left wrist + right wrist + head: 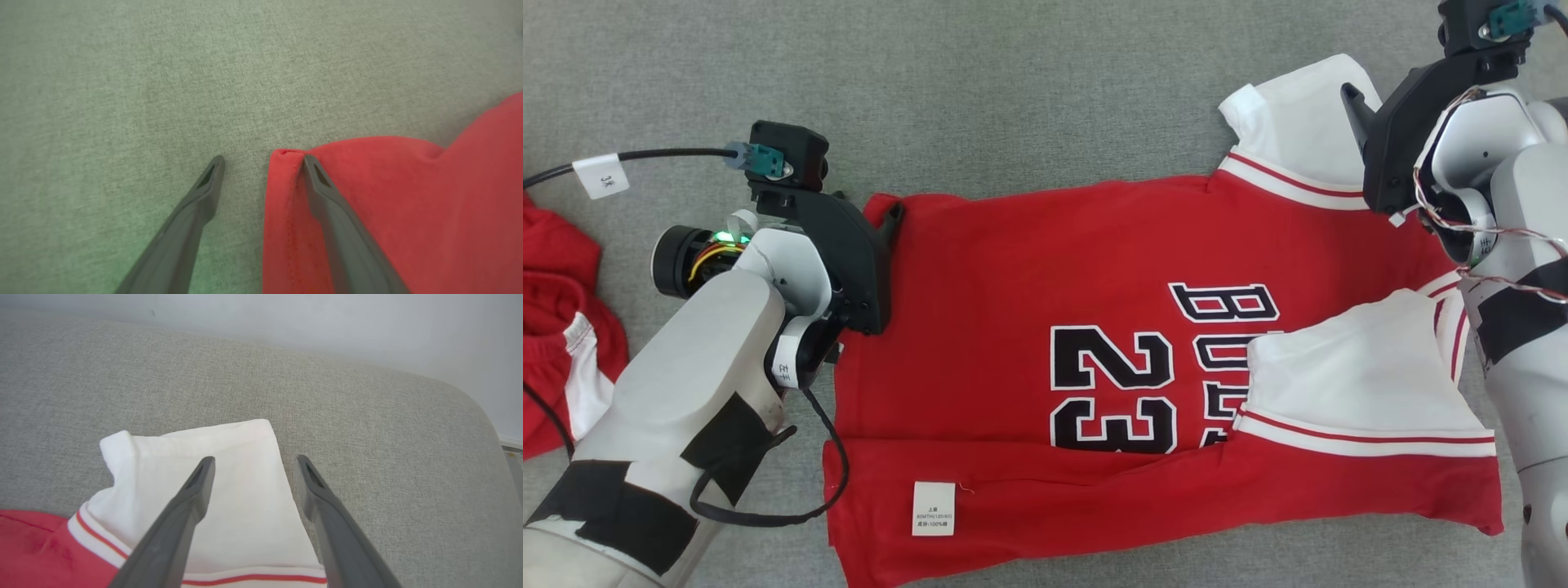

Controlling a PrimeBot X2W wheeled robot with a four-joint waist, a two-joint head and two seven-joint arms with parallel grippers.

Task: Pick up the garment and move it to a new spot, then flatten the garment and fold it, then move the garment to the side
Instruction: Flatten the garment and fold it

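- A grey upholstered surface (1045, 73) carries everything; its far edge is rounded, with a pale wall (327, 318) behind it.
- The garment (1029, 269), a red jersey, lies spread across the middle of that surface, hem toward the robot's left and shoulders toward its right; the long edge nearest the robot is folded over onto itself.
- A second red garment (556, 327) with a white stripe sits crumpled at the robot's left, well apart from the jersey and cut off by the frame.
- The near white sleeve (1356, 367) is folded across the chest; the far white sleeve (1294, 114) lies out on the grey.
- The left end effector (262, 158) is at the jersey's far hem corner, fingers spread wide and gripping nothing; one finger lies over the red corner, the other over bare grey; whether it presses the cloth I cannot tell.
- The right end effector (254, 458) hangs over the far white sleeve, wide open and empty; one finger is above the sleeve, the other just past its edge.
- The chest print (1115, 384) reads "23" in black with white outlines; beside it "BU" is readable, the rest hidden under the near sleeve.
- A white care label (933, 508) shows on the folded-over strip; its print is too small to read.
- A white cable tag (600, 175) near the left arm bears a mark I cannot make out.
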